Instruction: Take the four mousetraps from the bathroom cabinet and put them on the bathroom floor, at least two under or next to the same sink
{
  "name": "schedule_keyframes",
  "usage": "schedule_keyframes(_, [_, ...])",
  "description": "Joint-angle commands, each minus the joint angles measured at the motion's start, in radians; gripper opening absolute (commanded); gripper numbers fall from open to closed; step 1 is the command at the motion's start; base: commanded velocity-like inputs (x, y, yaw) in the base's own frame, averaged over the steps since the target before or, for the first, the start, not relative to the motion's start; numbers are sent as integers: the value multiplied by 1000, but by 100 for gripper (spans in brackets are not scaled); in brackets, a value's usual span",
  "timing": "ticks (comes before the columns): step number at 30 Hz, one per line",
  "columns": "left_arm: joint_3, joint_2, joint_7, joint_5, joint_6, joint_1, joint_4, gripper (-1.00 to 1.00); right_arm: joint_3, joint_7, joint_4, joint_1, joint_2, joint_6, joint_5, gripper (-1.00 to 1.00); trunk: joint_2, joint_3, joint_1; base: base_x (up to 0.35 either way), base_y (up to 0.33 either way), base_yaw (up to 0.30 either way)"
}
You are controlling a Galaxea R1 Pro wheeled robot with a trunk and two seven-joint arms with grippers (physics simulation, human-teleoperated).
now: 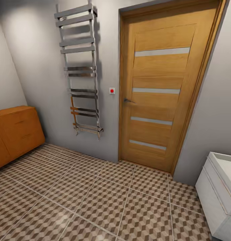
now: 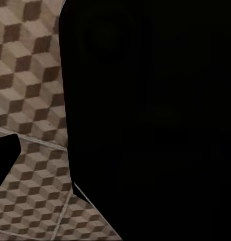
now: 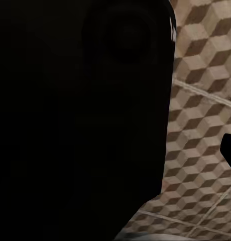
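Orange-brown cabinet (image 1: 15,132) shut, white sink (image 1: 226,174), cube-patterned floor (image 1: 95,201)

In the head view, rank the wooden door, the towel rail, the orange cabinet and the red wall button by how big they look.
Largest to smallest as they appear:
1. wooden door
2. towel rail
3. cabinet, though the picture's edge cuts it off, so its full size is unsure
4. red wall button
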Motion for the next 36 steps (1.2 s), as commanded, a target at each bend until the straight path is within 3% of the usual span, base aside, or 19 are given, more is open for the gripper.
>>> schedule_keyframes(1, [1, 6, -1, 1, -2, -6, 1, 100, 0, -1, -6, -6, 6, -6, 0, 100, -1, -1, 0, 0, 0, 0])
schedule_keyframes(5, [1, 5, -1, 1, -2, -6, 2, 100, 0, -1, -27, -11, 28, -28, 0, 100, -1, -1, 0, 0, 0, 0])
schedule_keyframes(11, [2, -11, -4, 0, -2, -6, 2, 100, 1, -3, -33, -11, 42, -24, 0, 100, -1, -1, 0, 0, 0, 0])
schedule_keyframes(21, [8, -8, 1, -5, -39, -6, -34, 100, 4, -1, -57, -11, 38, -80, 3, 100, -1, -1, 0, 0, 0, 0])
schedule_keyframes(36, [10, 21, 3, -7, -123, -6, -119, 100, 3, -8, -142, -11, 26, -164, 9, 100, -1, -1, 0, 0, 0, 0])
